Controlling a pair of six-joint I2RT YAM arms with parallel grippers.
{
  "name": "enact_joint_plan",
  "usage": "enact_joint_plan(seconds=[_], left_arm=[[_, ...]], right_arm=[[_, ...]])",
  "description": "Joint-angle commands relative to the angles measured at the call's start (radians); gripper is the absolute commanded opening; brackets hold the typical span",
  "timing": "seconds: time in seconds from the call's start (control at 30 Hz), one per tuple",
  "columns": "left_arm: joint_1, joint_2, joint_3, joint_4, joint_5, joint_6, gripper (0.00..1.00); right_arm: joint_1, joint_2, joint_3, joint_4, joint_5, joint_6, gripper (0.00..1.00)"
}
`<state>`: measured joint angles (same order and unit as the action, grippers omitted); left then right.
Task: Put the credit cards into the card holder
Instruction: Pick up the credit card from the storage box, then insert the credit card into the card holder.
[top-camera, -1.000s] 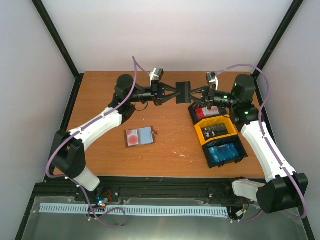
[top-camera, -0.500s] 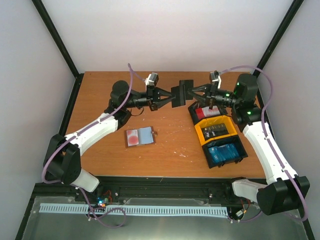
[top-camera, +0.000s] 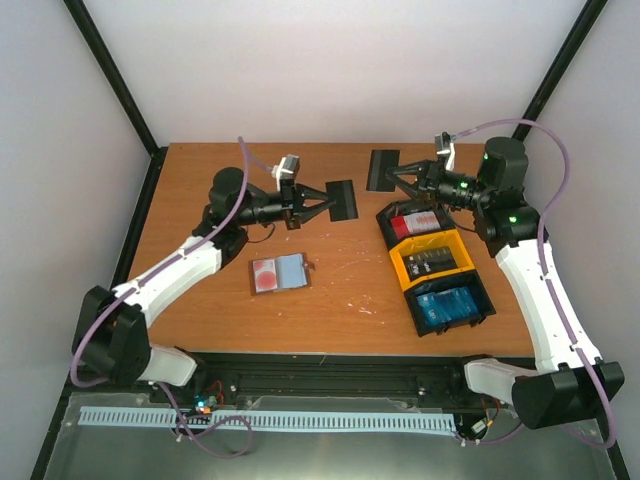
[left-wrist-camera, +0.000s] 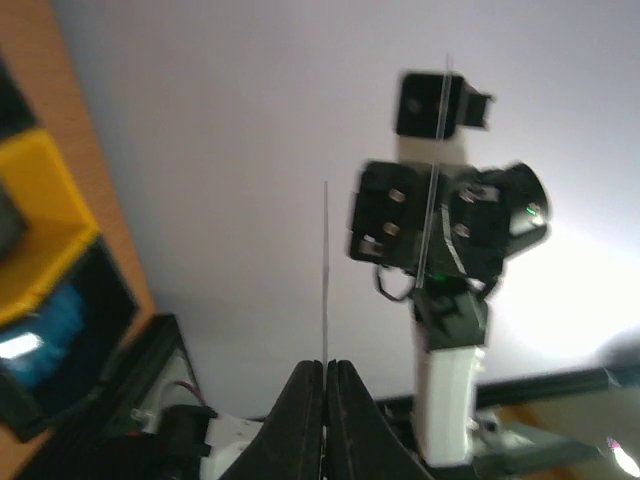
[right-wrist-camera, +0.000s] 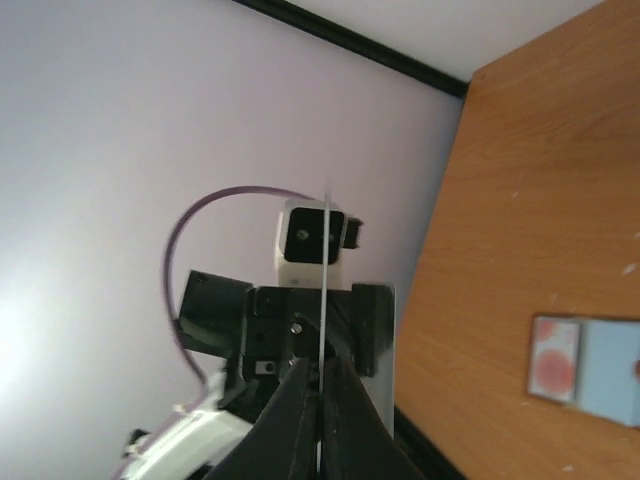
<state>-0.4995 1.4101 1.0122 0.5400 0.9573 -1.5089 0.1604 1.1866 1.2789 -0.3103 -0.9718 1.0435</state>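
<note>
The top camera looked down from above and behind on the whole bench (top-camera: 200, 170). Each wrist camera sat close behind its fingers (left-wrist-camera: 303, 400), facing the opposite arm (left-wrist-camera: 445, 365) across the bench. The wallet (right-wrist-camera: 585, 370), lower right in the right wrist view, also showed mid-frame from above.

The left fingers (top-camera: 313, 194) and right fingers (top-camera: 411, 172) have drawn apart, each now gripping a dark card (top-camera: 342, 200).

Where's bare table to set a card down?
Bare table between the card holder and the yellow tray, and along the near edge in front of the holder. Crowded: right side, black trays either end of the yellow; left arm overhangs the left.
</note>
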Motion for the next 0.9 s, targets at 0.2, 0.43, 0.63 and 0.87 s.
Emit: enact_joint_plan(seconds=[0.2, 0.43, 0.63, 0.87], left_arm=[[0.126, -0.244, -0.057, -0.967, -0.550, 0.705, 0.00], [0.206, -0.225, -0.246, -0.947, -0.503, 0.787, 0.01], [0.318, -0.152, -0.336, -0.869, -0.417, 0.873, 0.01], [0.379, -0.003, -0.331, -0.824, -0.323, 0.988, 0.01]], right_arm=[[0.105, 0.075, -0.079, -0.227, 0.214, -0.370, 0.03], [0.362, 0.276, -0.123, -0.193, 0.450, -0.427, 0.03], [0.511, 0.470, -0.076, -0.139, 0.565, -0.448, 0.03], [0.594, 0.650, 0.027, -0.073, 0.610, -0.448, 0.03]])
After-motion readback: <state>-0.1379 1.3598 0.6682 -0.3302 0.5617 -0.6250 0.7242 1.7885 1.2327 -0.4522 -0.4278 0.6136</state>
